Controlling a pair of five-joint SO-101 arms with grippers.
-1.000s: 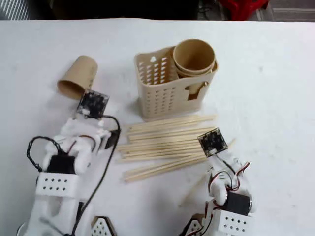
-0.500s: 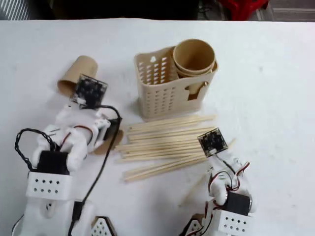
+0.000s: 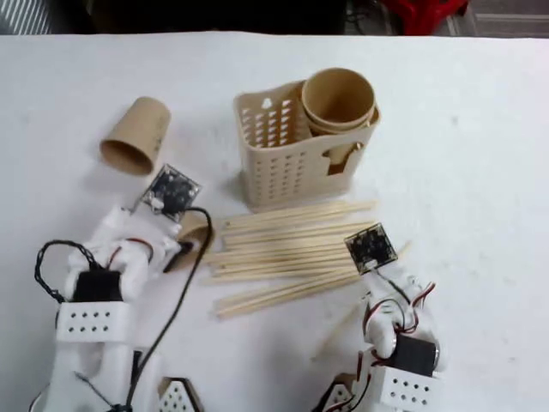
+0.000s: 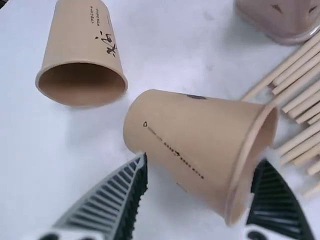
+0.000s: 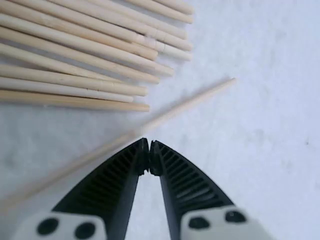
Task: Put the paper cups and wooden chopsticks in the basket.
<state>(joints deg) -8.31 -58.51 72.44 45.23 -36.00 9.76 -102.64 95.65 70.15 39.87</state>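
A tan paper cup (image 4: 200,150) lies on its side between the fingers of my left gripper (image 4: 202,164), which is open; one fingertip (image 4: 141,162) touches the cup near its base. In the high view this cup (image 3: 194,227) sits just left of the wooden chopsticks (image 3: 292,251). A second cup (image 3: 135,136) lies on its side farther back left. The cream basket (image 3: 283,167) holds stacked cups (image 3: 339,101). My right gripper (image 5: 149,150) is shut and empty, its tips just short of a stray chopstick (image 5: 190,102).
The chopstick pile spreads in front of the basket between the two arms. The stray chopstick (image 3: 356,305) lies slanted beside the right arm (image 3: 396,339). White table runs bare to the right of the basket and behind it.
My left arm has moved a little to the front and right, away from the far-left cup, and the cup by its gripper now shows beside the chopsticks. The right arm has kept still.
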